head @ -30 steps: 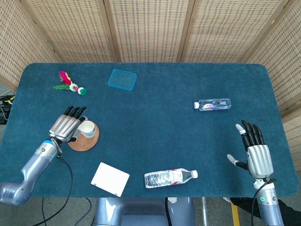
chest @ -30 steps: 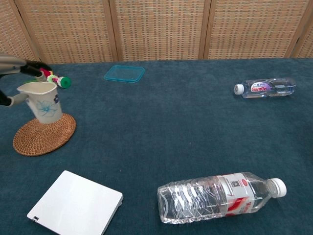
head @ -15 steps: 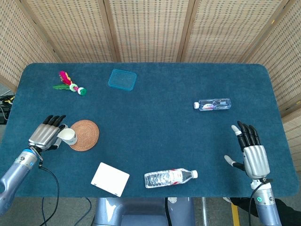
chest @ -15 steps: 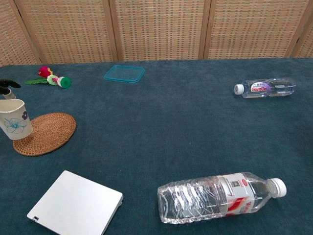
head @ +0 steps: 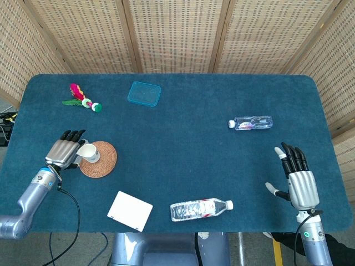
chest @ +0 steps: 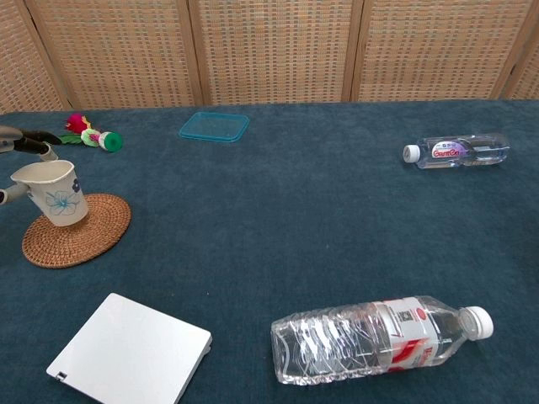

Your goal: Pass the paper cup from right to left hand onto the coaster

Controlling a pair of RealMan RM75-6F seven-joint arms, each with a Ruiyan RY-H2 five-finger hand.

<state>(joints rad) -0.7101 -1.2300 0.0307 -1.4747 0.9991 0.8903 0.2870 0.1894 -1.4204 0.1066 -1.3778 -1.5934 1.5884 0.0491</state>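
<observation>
- The right hand (head: 302,187) is near the front edge of the surface (head: 183,144), far from the cup; its fingers are spread and it holds nothing; so I think its part of the job is done
- The big clear bottle (chest: 379,338) lies on its side at the front; it is see-through plastic with ridges, a white cap and a red and white label
- The white flat box (chest: 130,352) lies near the front too; it is smooth, thin and has round corners
- The left hand (head: 64,153) grips the paper cup (chest: 55,194); the fingers are wrapped round the cup's side
- The cup is over the back left part of the coaster (chest: 77,229), leaning a bit; I cannot tell if its bottom sits flat yet; what is left is to stand it straight on the coaster and let go
- The cup is thin white paper with a blue flower; its rim looks a little squashed; the coaster is round, brown and woven like a basket
- The surface is a soft, dark blue cloth
- Farther back lie a small bottle (chest: 456,151), a flat see-through blue lid (chest: 214,126) and a pink and green toy (chest: 91,133)
</observation>
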